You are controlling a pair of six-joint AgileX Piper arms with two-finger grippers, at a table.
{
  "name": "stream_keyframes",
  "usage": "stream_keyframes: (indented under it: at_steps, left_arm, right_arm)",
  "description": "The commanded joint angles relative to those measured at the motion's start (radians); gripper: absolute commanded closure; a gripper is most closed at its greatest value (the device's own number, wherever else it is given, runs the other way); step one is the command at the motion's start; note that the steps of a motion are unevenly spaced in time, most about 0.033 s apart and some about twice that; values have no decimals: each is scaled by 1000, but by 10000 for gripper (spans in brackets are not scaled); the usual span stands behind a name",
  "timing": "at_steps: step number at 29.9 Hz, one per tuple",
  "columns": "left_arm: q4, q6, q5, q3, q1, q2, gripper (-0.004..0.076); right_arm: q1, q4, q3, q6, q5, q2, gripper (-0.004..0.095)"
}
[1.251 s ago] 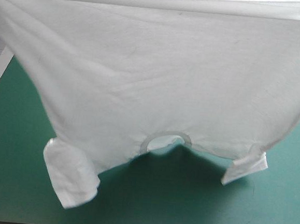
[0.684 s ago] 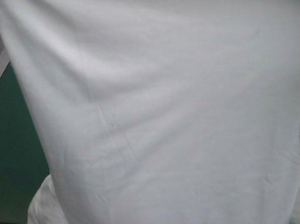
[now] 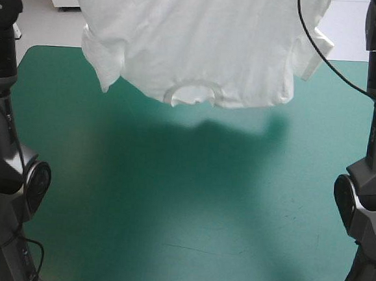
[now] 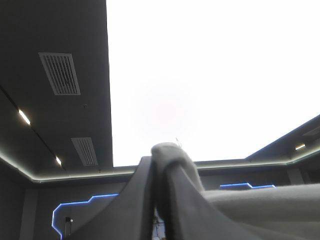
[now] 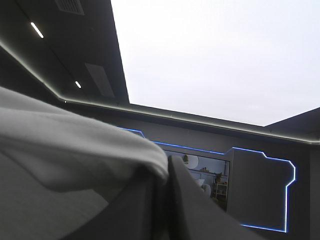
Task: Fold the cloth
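Observation:
The white T-shirt (image 3: 196, 37) hangs in the air over the far half of the teal-green table (image 3: 170, 204), upside down, with its collar (image 3: 193, 93) lowest and a sleeve at each side. Its upper edge runs out of the high view, and neither gripper shows there. In the left wrist view my left gripper (image 4: 162, 160) points steeply up toward the ceiling, fingers met in an arch, a fold of T-shirt (image 4: 171, 151) pinched at the tip. My right gripper (image 5: 167, 167) is likewise shut, with the T-shirt (image 5: 75, 145) draped beside and over it.
Both arms stand upright at the table's left (image 3: 0, 132) and right (image 3: 375, 162) edges. The shirt's shadow (image 3: 194, 141) lies on the cover below the collar. The cover's near half lies bare between the arms.
Earlier the T-shirt hung close before the camera and filled the high view. Now it has swung away toward the far edge and higher, baring the table and both arms.

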Motion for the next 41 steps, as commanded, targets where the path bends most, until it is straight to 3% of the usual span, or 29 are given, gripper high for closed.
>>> stream_keyframes:
  at_steps: [1,5,7,10,13,18,23,32,41]
  left_arm:
    - [23,13,-123,-61,15,4,733]
    - [20,11,41,-45,15,61,733]
    - [39,11,143,-34,15,97,733]
    - [44,1,299,-32,22,146,733]
    - [44,-13,527,-32,26,182,733]
    - [46,-81,928,-32,26,220,733]
    - [86,-154,1205,-32,26,226,733]
    - [134,-369,1205,35,28,155,733]
    - [-128,-314,1203,546,19,-140,733]
  right_arm:
    - [-84,21,-35,-4,-68,-31,925]
    - [-84,40,-35,-23,-2,10,925]
    - [-84,146,-35,-63,145,46,925]
    - [-82,342,-35,-249,317,112,925]
    - [-82,469,-33,-406,501,162,925]
    - [-84,501,75,-476,656,163,925]
    - [-84,573,243,-511,733,99,925]
    - [-129,639,572,-594,774,-110,925]
    - [-193,641,882,-599,797,-363,925]
